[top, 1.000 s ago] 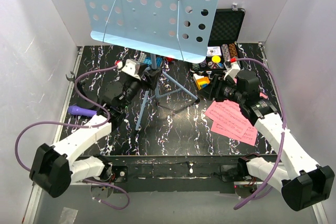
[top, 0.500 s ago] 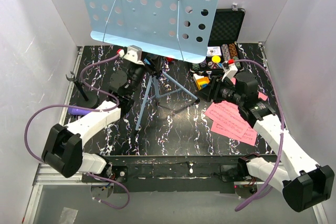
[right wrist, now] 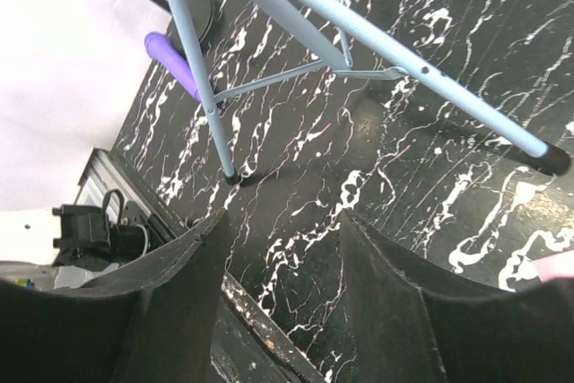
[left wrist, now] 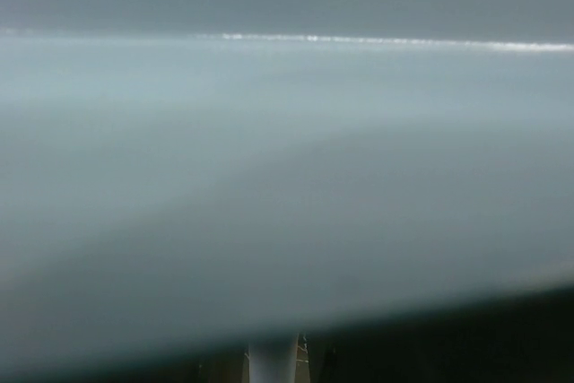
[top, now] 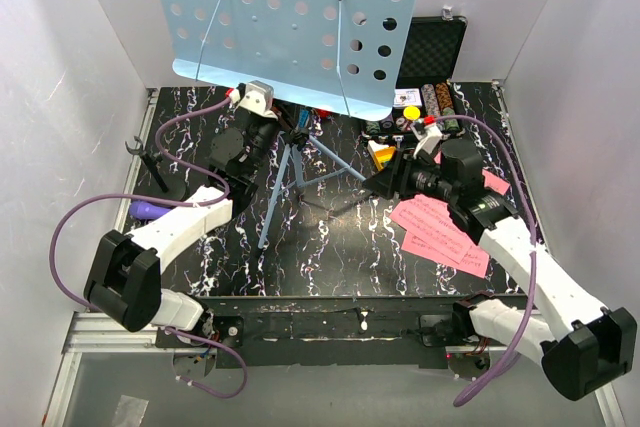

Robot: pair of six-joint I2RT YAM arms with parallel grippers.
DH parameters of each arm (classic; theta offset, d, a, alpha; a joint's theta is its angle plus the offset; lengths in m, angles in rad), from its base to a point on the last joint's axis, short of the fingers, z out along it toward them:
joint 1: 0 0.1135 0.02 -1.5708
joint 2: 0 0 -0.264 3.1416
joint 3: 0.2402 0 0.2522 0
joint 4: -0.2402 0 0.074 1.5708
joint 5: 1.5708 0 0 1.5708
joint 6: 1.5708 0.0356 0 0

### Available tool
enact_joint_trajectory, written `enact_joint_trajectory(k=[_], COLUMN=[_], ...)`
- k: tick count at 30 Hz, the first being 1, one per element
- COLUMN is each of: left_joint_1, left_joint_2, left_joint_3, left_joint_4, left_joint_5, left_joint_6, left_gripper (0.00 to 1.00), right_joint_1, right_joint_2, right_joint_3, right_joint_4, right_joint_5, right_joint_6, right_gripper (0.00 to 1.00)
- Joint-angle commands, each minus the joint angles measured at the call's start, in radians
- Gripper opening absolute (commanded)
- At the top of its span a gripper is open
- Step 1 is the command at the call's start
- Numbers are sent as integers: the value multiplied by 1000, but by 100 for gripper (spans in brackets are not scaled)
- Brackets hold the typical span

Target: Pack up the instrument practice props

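- Packing is barely getting under way: every prop is sitting out on the black marbled table (top: 330, 252), and nothing is looking folded or stowed.
- The light-blue music stand (top: 290, 22) is standing upright at the back centre, with its perforated desk raised and its tripod legs (right wrist: 377, 42) spreading wide.
- Your left gripper (top: 278, 137) is reaching in beside the stand's pole, just under the desk's lower edge. The left wrist camera is showing only a pale blur, so you cannot tell whether the jaws are apart or closed on anything.
- Your right gripper (right wrist: 278, 298) is hovering well above the table near the right-hand tripod leg, with its fingers gaping wide and carrying nothing.
- The pink sheet-music pages (top: 445, 227) are lying loose on the table at the right, partly hidden under your right arm.
- The purple microphone (top: 152, 210) is lying near the left edge, just beside the round base of the thin black mic stand (top: 170, 185), which is standing upright.
- The black case of poker chips (top: 432, 52) is sitting open at the back right with small red and yellow toys (top: 385, 154) in front of it. Neither is looking like part of your job.
- By this reading, you are facing the whole task: collapsing the music stand, then gathering the pages, the microphone and the mic stand.
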State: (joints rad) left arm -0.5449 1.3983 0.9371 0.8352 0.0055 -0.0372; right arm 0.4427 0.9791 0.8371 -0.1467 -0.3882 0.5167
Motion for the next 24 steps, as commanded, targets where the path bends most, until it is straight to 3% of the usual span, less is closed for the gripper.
enact_joint_trajectory(k=[1,5,13,24], left_joint_1=[-1,-1,-6,-16], left_joint_2=[-38,-51,-96,-104], left_joint_3=[22,22,14,2], left_joint_4=[-19,-62,-151,-235], left_joint_5=[40,47,59,59], left_joint_6=[-6,-18,-55,16], left_gripper=[1,0,0,0], right_joint_1=[59,132,157,214], right_joint_2=[62,148,367,596], right_joint_3=[78,161,287,545], right_joint_4=[67,81,301,220], right_joint_5=[-29,-3,66,34], right_joint_6=[16,12,120,105], right_gripper=[64,70,67,65])
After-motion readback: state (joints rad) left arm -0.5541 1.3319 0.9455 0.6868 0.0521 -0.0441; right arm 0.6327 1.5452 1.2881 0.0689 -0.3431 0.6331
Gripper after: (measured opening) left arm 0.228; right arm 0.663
